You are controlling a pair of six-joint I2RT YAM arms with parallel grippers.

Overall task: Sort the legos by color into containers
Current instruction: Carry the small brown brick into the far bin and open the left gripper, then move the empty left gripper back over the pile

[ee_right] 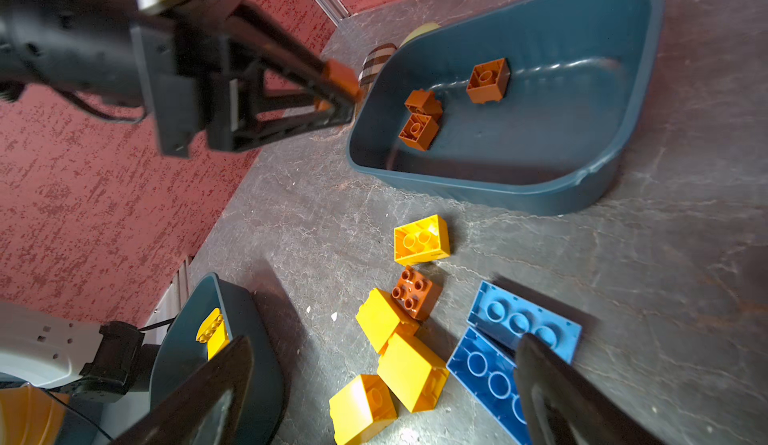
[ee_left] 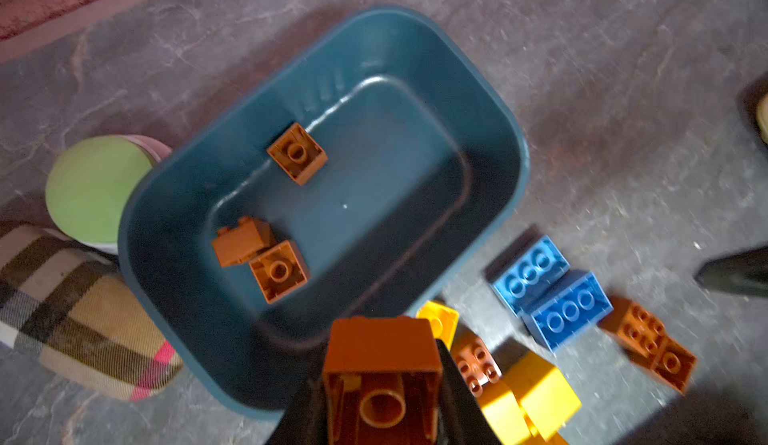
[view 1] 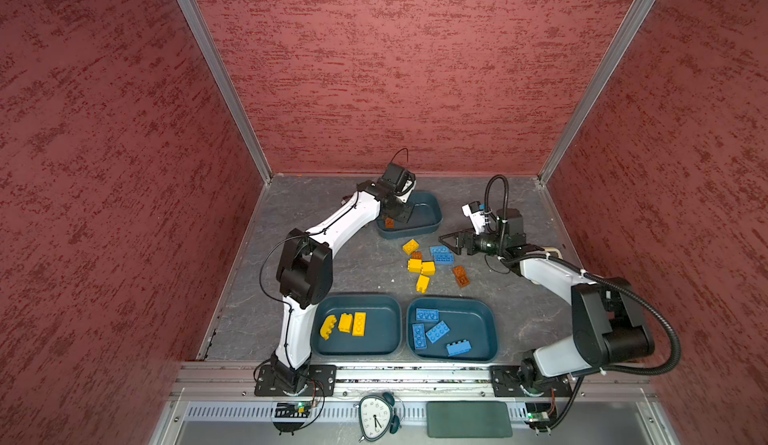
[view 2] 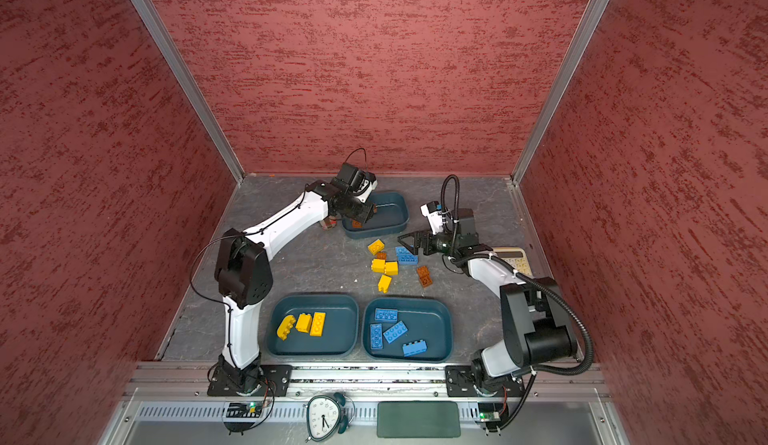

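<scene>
**Brick Sorting: Station Status**

The left gripper [ee_left: 380, 393] is clamped on a small brown studded plastic brick [ee_left: 380, 360], whose hollow underside faces the wrist camera. In both top views this gripper is positioned over the left end of the smaller dark teal rounded-rectangular plastic tub [view 1: 430, 214], which sits at the far side of the grey stone-patterned table [view 1: 523, 322]. Three brown bricks [ee_left: 279, 271] lie inside this tub: two touching, one apart.

The right gripper [ee_right: 386, 343] has its jaws spread wide and holds nothing. It is positioned over the loose pile. In the right wrist view one finger [ee_right: 552, 380] stands in front of two blue bricks [view 1: 441, 254], which lie side by side, touching.

Loose on the table between the three tubs:
- four yellow bricks [view 1: 414, 265];
- one small brown brick [view 1: 417, 255] among them;
- two touching brown bricks [view 1: 460, 276] to the right of the pile.

The near left large teal tub [view 1: 384, 330] contains three yellow bricks [view 1: 359, 323]. The near right large teal tub [view 1: 478, 326] contains four blue bricks [view 1: 437, 331].

A plaid-patterned oblong case [ee_left: 83, 310] and a green-topped round puck [ee_left: 95, 189] sit just beside the smaller tub's left end.
</scene>
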